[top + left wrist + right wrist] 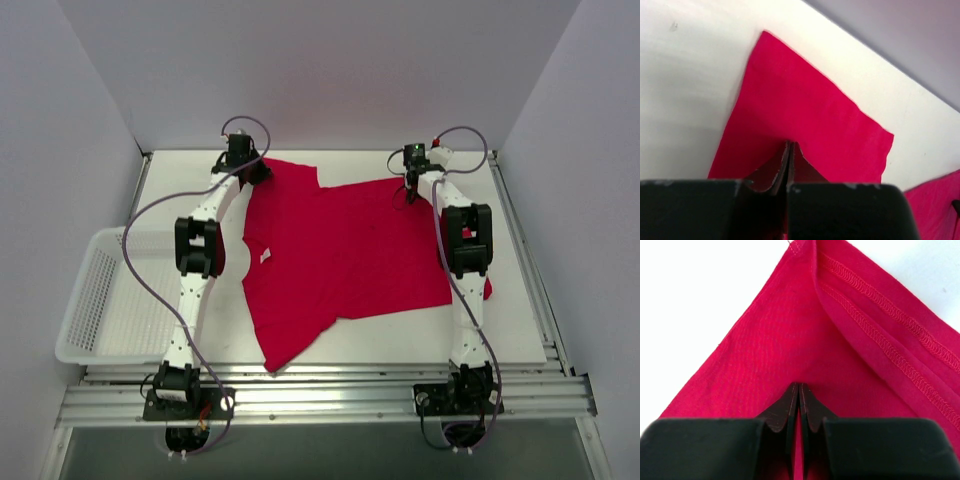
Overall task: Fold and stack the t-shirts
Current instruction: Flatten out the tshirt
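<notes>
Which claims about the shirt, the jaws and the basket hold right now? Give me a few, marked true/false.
Red t-shirt lies spread out on the table: true.
Left gripper and right gripper are both at its far edge: true.
Left jaws stand open: false, shut on the cloth.
A shirt sits in the basket: false, the white basket holds no shirt.
Right jaws pinch cloth near a stitched hem: true.
</notes>
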Robot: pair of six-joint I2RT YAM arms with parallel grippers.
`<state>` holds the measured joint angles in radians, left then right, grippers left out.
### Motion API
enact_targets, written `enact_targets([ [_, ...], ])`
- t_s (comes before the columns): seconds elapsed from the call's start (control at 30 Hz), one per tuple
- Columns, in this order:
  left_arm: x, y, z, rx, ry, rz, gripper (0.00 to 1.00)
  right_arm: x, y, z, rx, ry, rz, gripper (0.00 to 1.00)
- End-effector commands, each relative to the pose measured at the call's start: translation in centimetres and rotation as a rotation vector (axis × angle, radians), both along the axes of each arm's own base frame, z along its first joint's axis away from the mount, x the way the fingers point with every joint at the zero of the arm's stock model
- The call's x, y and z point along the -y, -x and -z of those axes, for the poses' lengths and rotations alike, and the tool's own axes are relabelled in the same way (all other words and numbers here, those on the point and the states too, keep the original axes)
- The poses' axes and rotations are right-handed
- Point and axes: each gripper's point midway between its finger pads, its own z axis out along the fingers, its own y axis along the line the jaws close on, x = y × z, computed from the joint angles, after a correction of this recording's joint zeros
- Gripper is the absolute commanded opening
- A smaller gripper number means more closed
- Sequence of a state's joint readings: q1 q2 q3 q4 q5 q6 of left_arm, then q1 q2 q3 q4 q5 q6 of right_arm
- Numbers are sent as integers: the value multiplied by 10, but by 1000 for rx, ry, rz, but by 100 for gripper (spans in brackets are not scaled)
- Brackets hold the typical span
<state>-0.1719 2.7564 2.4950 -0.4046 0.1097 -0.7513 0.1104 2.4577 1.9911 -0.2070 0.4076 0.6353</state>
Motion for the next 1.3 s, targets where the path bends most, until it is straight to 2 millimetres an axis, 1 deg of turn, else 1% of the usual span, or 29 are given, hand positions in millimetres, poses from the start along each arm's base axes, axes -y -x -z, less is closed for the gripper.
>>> enact_targets([
  [0.0, -6, -8, -4, -6, -20, 9, 2, -8, 20, 52, -143, -55, -30, 0],
  [0.1, -15, -24, -8, 55, 34, -9, 3, -9, 16, 54, -137, -68, -33, 0],
  [0.13, -19, -28, -18, 83, 45, -17, 4, -9, 15, 55, -137, -70, -33, 0],
  [0.2, -28, -36, -20, 123, 51, -30, 7, -9, 11, 52, -124, -73, -34, 0],
  [0.3, -33, -49, -40, 206, 75, -22, 15, -7, 8, 50, -108, -74, -28, 0],
  [0.33, -35, -54, -46, 239, 79, -25, 25, -8, 7, 49, -104, -78, -25, 0],
  [0.43, -41, -66, -72, 330, 96, -42, 34, -11, 6, 49, -87, -100, -23, 0],
  [0.5, -47, -71, -84, 373, 92, -54, 46, -13, 8, 48, -85, -114, -25, 0],
  [0.53, -48, -75, -95, 413, 96, -56, 50, -13, 9, 48, -84, -118, -23, 9],
  [0.57, -50, -77, -99, 429, 107, -65, 58, -15, 9, 40, -70, -121, -26, 22],
  [0.6, -51, -78, -103, 441, 113, -72, 60, -13, 16, 45, -77, -120, -15, 60],
  [0.63, -53, -80, -107, 456, 119, -75, 61, -12, 16, 30, -47, -117, -11, 72],
  [0.67, -52, -80, -109, 459, 122, -74, 60, -12, 15, 24, -15, -115, -9, 78],
  [0.7, -50, -78, -112, 455, 126, -63, 55, -9, 26, 31, -35, -109, 0, 80],
  [0.73, -47, -73, -120, 447, 129, -44, 49, -7, 27, 17, -11, -100, 7, 80],
  [0.77, -44, -68, -125, 445, 115, -21, 36, -6, 27, 12, 4, -96, 10, 80],
  [0.8, -46, -58, -187, 525, 106, -26, 34, -6, 31, 12, -4, -87, 10, 80],
  [0.83, -46, -51, -202, 541, 87, -36, 33, -6, 32, 0, 11, -68, 13, 80],
  [0.87, -50, -36, -160, 454, 55, -53, 33, -5, 34, -4, 11, -59, 16, 80],
  [0.9, -57, -18, -234, 589, 50, -87, 34, -4, 36, -7, 11, -49, 17, 80],
  [0.93, -60, -6, -234, 576, 40, -99, 35, -5, 39, -14, 19, -43, 15, 80],
  [0.97, -61, 12, -206, 504, 12, -99, 36, -6, 41, -19, 24, -37, 17, 80],
  [1.0, -63, 30, -230, 509, -1, -105, 37, -7, 44, -22, 28, -35, 16, 80],
  [1.07, -55, 50, -222, 451, -26, -81, 33, -13, 50, -37, 50, -43, 9, 80],
  [1.1, -52, 63, -210, 405, -39, -65, 28, -15, 53, -41, 56, -42, 6, 81],
  [1.13, -48, 73, -195, 352, -58, -49, 19, -18, 56, -59, 86, -44, 1, 81],
  [1.17, -44, 80, -185, 325, -70, -40, 16, -18, 63, -60, 84, -33, 8, 81],
  [1.2, -34, 91, -165, 283, -79, -17, 15, -24, 67, -66, 93, -29, -2, 81],
  [1.27, -25, 100, -140, 230, -84, 3, 11, -26, 79, -87, 122, -7, 2, 82],
])
